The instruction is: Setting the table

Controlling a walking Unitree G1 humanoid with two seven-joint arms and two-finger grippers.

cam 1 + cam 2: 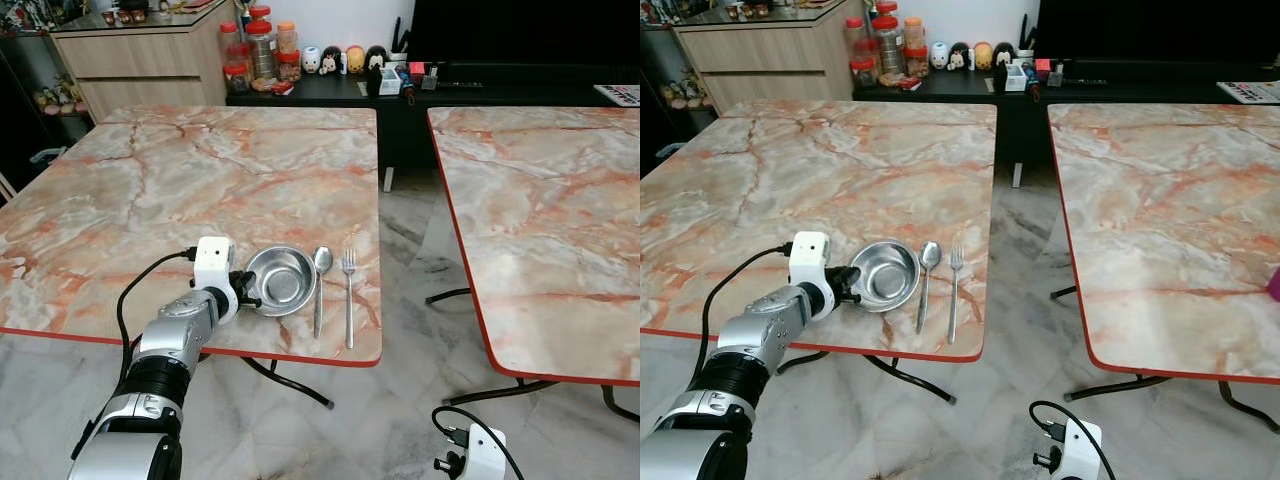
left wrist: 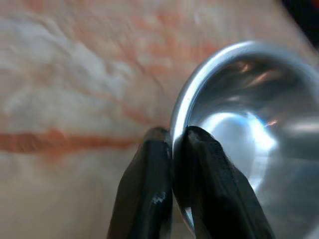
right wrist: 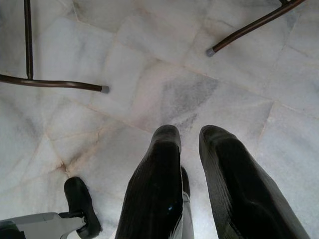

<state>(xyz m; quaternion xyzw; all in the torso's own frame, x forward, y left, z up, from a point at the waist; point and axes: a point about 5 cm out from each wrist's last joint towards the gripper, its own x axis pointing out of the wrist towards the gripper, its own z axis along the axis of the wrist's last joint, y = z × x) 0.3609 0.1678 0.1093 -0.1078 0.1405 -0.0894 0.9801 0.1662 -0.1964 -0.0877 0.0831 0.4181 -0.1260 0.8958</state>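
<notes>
A steel bowl (image 1: 281, 279) is held just above the left marble table (image 1: 150, 190), near its front edge. My left gripper (image 1: 248, 290) is shut on the bowl's left rim; in the left wrist view the two black fingers (image 2: 154, 189) pinch the rim (image 2: 182, 107), one inside and one outside. A spoon (image 1: 320, 285) lies just right of the bowl, and a fork (image 1: 348, 295) lies right of the spoon, both pointing away from me. My right arm (image 1: 470, 455) hangs low over the floor, its fingers (image 3: 164, 184) slightly apart with nothing between them.
A second marble table (image 1: 540, 200) stands to the right, with a strip of tiled floor (image 1: 400, 400) between the two. Jars and small figures (image 1: 300, 55) crowd a dark cabinet at the back. Metal table legs (image 3: 50, 83) cross the floor under my right gripper.
</notes>
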